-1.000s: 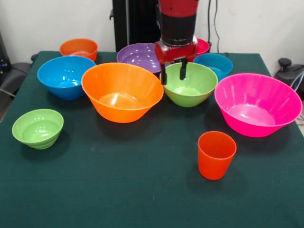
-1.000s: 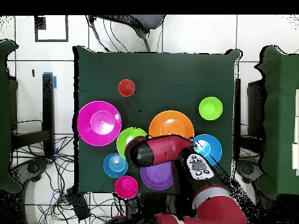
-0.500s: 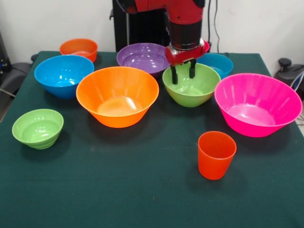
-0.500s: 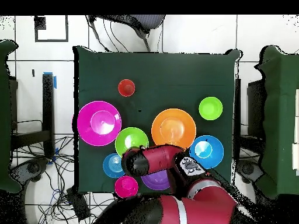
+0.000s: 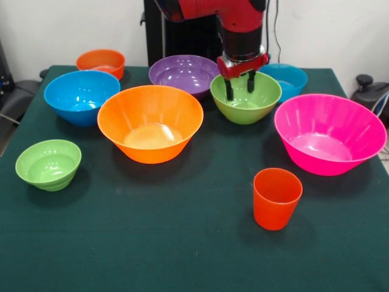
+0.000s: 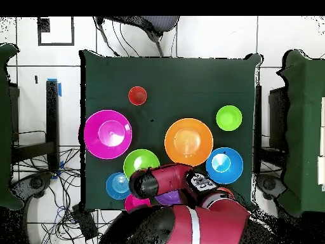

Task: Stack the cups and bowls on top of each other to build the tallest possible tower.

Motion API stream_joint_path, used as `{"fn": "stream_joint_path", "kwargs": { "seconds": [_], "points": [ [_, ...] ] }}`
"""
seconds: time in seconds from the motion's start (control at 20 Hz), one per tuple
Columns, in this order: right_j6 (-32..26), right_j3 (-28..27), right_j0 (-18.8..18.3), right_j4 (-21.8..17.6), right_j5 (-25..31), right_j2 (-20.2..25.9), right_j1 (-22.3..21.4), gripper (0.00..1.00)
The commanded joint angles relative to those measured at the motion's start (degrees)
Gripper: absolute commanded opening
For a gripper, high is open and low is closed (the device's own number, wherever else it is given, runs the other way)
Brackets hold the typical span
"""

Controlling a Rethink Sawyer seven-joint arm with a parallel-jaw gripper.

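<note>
Bowls (image 5: 150, 121) crowd the rear; table (image 5: 152, 243) front lies open.

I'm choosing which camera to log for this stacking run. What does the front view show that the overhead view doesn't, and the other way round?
Only the front view shows the end effector, its two fingers apart over the medium green bowl, plus the small orange bowl, which the overhead view does not show.

Only the overhead view shows the magenta-red bowl, partly under the arm, and the tiled floor around the table.

Both show the large orange bowl, large pink bowl, orange-red cup and small green bowl, all unstacked.
</note>
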Motion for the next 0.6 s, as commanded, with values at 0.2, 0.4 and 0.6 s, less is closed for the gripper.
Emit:
{"fn": "stream_joint_path", "kwargs": {
  "seconds": [0.2, 0.4, 0.6],
  "points": [
    [7.7, 3.2, 3.5, -1.2, -3.2, 1.8, -3.5, 1.00],
    [7.8, 5.6, 4.0, -0.6, -2.1, 1.7, -8.2, 1.00],
    [6.7, 6.5, 4.5, -0.6, -0.3, 1.4, -13.9, 1.00]
  ]
}}
